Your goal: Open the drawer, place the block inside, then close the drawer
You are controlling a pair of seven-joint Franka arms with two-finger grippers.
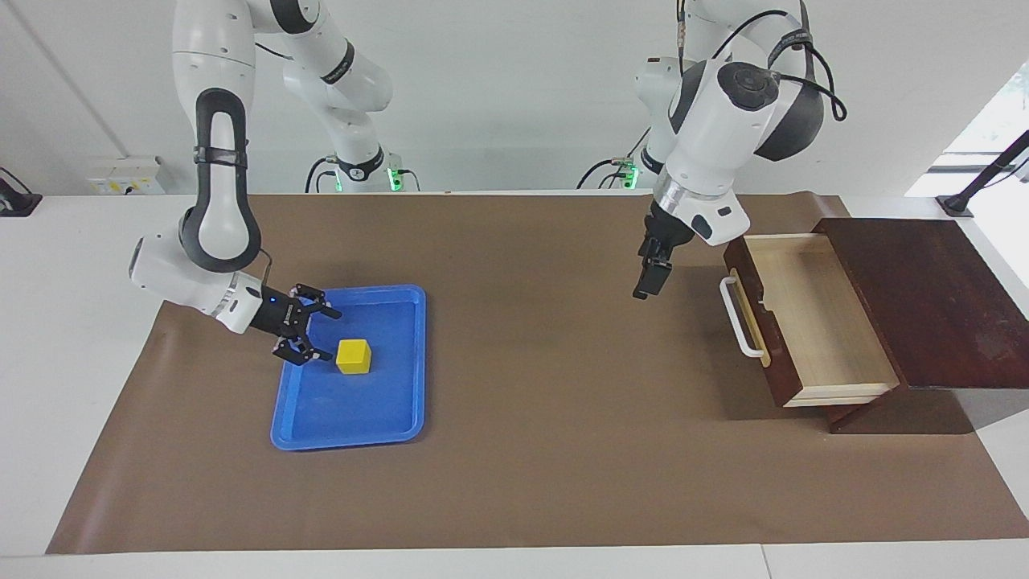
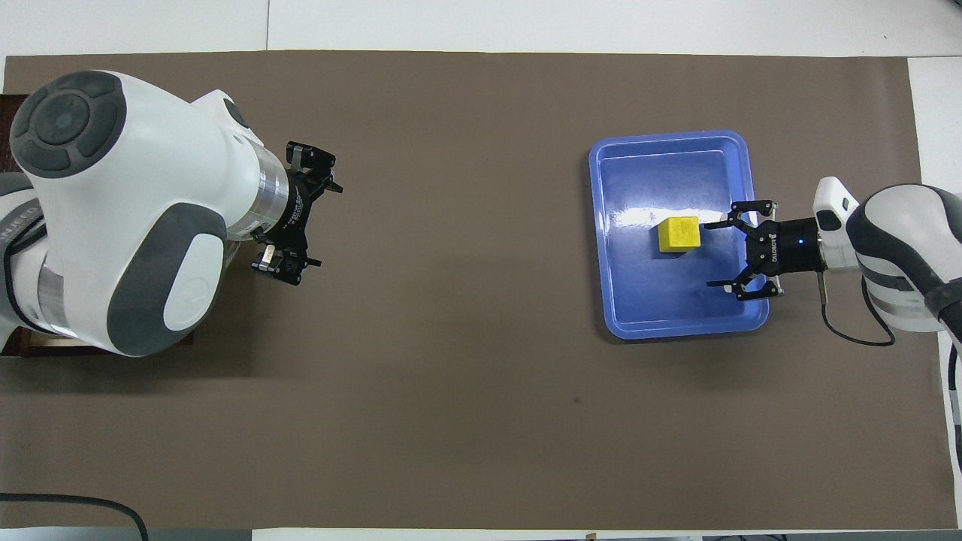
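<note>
Toward the left arm's end of the desk (image 1: 514, 482), the drawer (image 1: 812, 322) stands pulled well out of its dark brown wooden box (image 1: 932, 301), its pale wood interior showing and its white bar handle (image 1: 735, 315) facing the middle of the desk. Up in the air over the brown mat (image 1: 530, 386), just clear of that handle, hangs the left gripper (image 1: 647, 277), fingers spread wide and holding nothing; in the overhead view the left gripper (image 2: 304, 218) shows its two black fingers parted, apart from the drawer front.

At the right arm's end lies a shallow blue tray (image 1: 402, 418) on the mat, and the block (image 1: 354, 356) sits on the tray floor, near the tray's middle. The right gripper (image 1: 317, 331) is low over the tray's outer rim, just beside the block, its fingers wide apart and empty. From overhead the right gripper (image 2: 718, 252) points at the block (image 2: 679, 234), one fingertip close by the cube's side, with the other well apart from it over the tray (image 2: 624, 315)
</note>
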